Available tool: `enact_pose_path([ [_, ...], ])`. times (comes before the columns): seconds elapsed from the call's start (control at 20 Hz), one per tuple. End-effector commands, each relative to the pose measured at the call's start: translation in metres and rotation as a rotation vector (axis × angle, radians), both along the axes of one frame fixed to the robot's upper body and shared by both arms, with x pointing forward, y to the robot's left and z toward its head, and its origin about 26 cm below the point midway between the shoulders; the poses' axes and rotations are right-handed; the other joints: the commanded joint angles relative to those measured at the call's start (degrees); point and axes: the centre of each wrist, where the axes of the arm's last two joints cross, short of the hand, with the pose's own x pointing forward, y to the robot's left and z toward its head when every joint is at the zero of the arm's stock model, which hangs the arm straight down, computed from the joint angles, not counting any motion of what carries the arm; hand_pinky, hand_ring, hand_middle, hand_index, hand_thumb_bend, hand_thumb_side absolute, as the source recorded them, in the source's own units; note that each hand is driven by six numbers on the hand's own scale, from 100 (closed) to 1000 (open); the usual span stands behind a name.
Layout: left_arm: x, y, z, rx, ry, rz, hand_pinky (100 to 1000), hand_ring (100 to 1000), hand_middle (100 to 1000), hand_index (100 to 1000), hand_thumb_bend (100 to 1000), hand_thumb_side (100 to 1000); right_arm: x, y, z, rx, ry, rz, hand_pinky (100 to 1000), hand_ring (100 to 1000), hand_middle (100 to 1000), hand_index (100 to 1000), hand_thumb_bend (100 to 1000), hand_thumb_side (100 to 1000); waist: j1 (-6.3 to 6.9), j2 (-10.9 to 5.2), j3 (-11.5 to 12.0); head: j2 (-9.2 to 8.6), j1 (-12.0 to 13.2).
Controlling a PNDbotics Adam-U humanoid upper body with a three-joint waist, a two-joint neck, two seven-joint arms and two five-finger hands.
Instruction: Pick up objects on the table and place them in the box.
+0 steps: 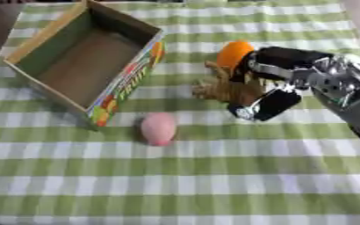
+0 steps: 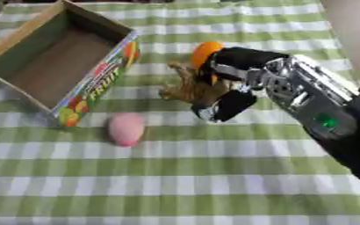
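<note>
Silver right hand (image 1: 279, 83), black fingers

We've got open cloth all around the pink egg-shaped thing (image 1: 158, 128); the box (image 1: 129, 79) sits just left, and the brown object (image 1: 223, 88) crowds our right hand (image 1: 271, 83).

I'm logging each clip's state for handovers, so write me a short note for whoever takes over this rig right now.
Right robot hand: reaching in from the right, fingers curled around the brown spiky object, with the orange fruit just behind it. Whether it has lifted the brown object yet cannot be told.
Left robot hand: not in view.
Box: open, at upper left on the checked tablecloth, nothing visible inside.
Pink egg-shaped object: on the cloth just right of the box's near corner.
Done: nothing boxed yet.
Left: box the brown object, the orange fruit and the pink one.
</note>
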Motion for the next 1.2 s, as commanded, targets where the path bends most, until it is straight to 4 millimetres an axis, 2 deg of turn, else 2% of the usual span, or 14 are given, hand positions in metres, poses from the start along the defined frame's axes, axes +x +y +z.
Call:
enact_pose_path([
  [0.05, -0.005, 0.004, 0.011, 0.023, -0.038, 0.012, 777, 770, 797, 877, 127, 1000, -0.010, -0.001, 0.027, 0.013, -0.082, 0.009, 702, 573, 311, 308, 100, 393, -0.11, -1.13, 0.1, -0.05, 0.1],
  [0.3, -0.005, 0.004, 0.013, 0.028, -0.040, 0.011, 775, 769, 797, 877, 127, 1000, -0.013, 0.008, 0.051, 0.034, -0.144, 0.022, 693, 559, 267, 240, 100, 376, -0.40, -1.29, 0.3, -0.09, -0.1],
  [0.55, -0.005, 0.002, 0.014, 0.033, -0.044, 0.003, 772, 769, 796, 877, 127, 1000, -0.004, 0.026, 0.071, 0.038, -0.197, 0.045, 689, 550, 242, 207, 100, 376, -0.67, -1.31, 0.8, 0.07, -0.9],
  [0.9, -0.005, -0.001, 0.021, 0.043, -0.063, -0.017, 771, 767, 796, 877, 122, 1000, 0.032, 0.048, 0.092, 0.065, -0.226, 0.008, 687, 536, 214, 184, 100, 374, -1.49, -0.78, 2.4, -0.08, -2.4],
  [0.95, -0.004, -0.002, 0.022, 0.044, -0.066, -0.021, 771, 767, 796, 877, 113, 1000, 0.037, 0.051, 0.094, 0.071, -0.227, 0.003, 687, 535, 212, 183, 100, 426, -1.63, -0.62, 2.7, -0.24, -2.7],
  [1.0, -0.004, -0.002, 0.022, 0.044, -0.069, -0.024, 771, 767, 795, 877, 122, 1000, 0.043, 0.053, 0.095, 0.075, -0.229, -0.001, 687, 535, 211, 183, 100, 375, -1.74, -0.46, 3.0, -0.41, -2.9],
  [1.1, -0.004, -0.003, 0.025, 0.046, -0.076, -0.030, 771, 767, 795, 877, 122, 1000, 0.053, 0.058, 0.097, 0.087, -0.232, -0.010, 687, 534, 210, 183, 100, 375, -2.00, -0.10, 3.6, -0.78, -3.5],
  [1.15, -0.004, -0.004, 0.026, 0.046, -0.080, -0.034, 771, 766, 795, 877, 111, 1000, 0.058, 0.060, 0.098, 0.095, -0.234, -0.016, 688, 534, 209, 183, 100, 420, -2.10, 0.11, 3.9, -1.03, -3.9],
  [1.2, -0.004, -0.005, 0.027, 0.046, -0.086, -0.039, 771, 766, 795, 877, 122, 1000, 0.064, 0.062, 0.099, 0.107, -0.237, -0.027, 688, 533, 208, 182, 100, 374, -2.22, 0.35, 4.2, -1.33, -4.5],
])
